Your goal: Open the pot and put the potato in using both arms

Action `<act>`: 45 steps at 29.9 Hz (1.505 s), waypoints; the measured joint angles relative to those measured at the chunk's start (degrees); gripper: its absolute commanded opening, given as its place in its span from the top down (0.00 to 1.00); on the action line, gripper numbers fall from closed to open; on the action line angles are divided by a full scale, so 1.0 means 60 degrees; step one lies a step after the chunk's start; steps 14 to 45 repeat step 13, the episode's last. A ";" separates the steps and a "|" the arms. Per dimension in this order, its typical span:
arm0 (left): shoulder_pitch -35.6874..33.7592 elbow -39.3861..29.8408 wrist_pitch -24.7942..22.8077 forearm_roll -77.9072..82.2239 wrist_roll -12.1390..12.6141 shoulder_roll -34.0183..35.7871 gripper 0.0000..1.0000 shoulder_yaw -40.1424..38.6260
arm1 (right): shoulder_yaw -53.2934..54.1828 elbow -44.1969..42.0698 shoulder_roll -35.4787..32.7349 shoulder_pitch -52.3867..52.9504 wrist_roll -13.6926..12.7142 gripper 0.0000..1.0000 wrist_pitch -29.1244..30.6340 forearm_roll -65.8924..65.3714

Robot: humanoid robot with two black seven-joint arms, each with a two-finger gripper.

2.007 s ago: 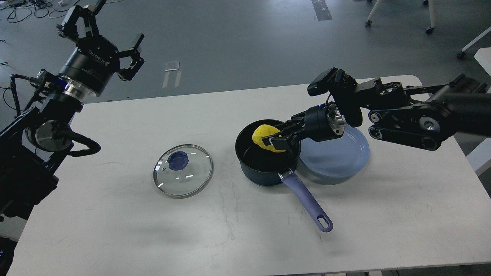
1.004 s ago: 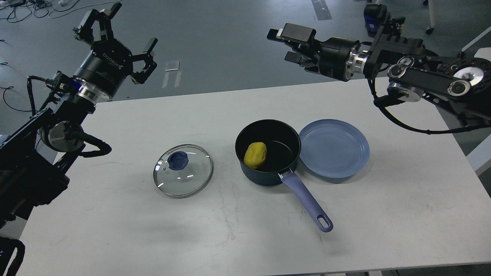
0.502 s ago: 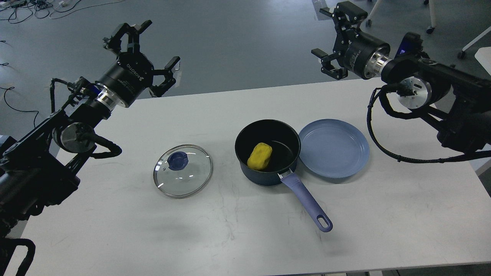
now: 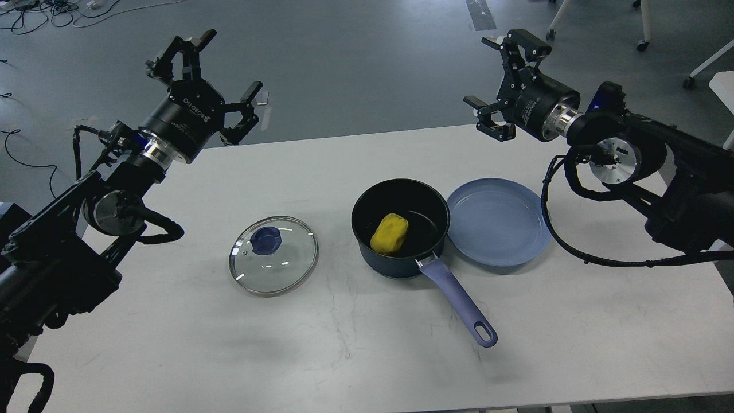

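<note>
A dark pot (image 4: 367, 252) with a purple handle (image 4: 459, 304) stands open at the table's middle. A yellow potato (image 4: 389, 233) lies inside it. The glass lid (image 4: 273, 263) with a blue knob lies flat on the table left of the pot. My left gripper (image 4: 215, 71) is open and empty, raised over the table's back left edge. My right gripper (image 4: 498, 80) is open and empty, raised over the back right edge, well above the pot.
An empty blue plate (image 4: 498, 229) sits right against the pot's right side. The white table (image 4: 344, 344) has bare room in front. Cables and chair legs are on the grey floor beyond the table.
My right gripper let go of the potato in the pot, lifted away and swung up to the back right. My left arm moved right and a little forward. The potato settled in the pot.
</note>
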 measured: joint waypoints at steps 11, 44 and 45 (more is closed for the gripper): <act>0.0367 -0.0001 0.0000 -0.0049 0.0109 0.0007 0.02 -0.0056 | -0.0209 -0.0014 0.0348 0.0001 -0.0386 0.00 0.0036 0.0220; 0.0372 -0.0001 0.0000 -0.0062 0.0187 0.0070 0.02 -0.0077 | -0.0310 -0.0020 0.0472 0.0126 -0.0363 0.00 0.0072 0.0160; 0.0372 -0.0001 0.0000 -0.0062 0.0187 0.0070 0.02 -0.0077 | -0.0310 -0.0020 0.0472 0.0126 -0.0363 0.00 0.0072 0.0160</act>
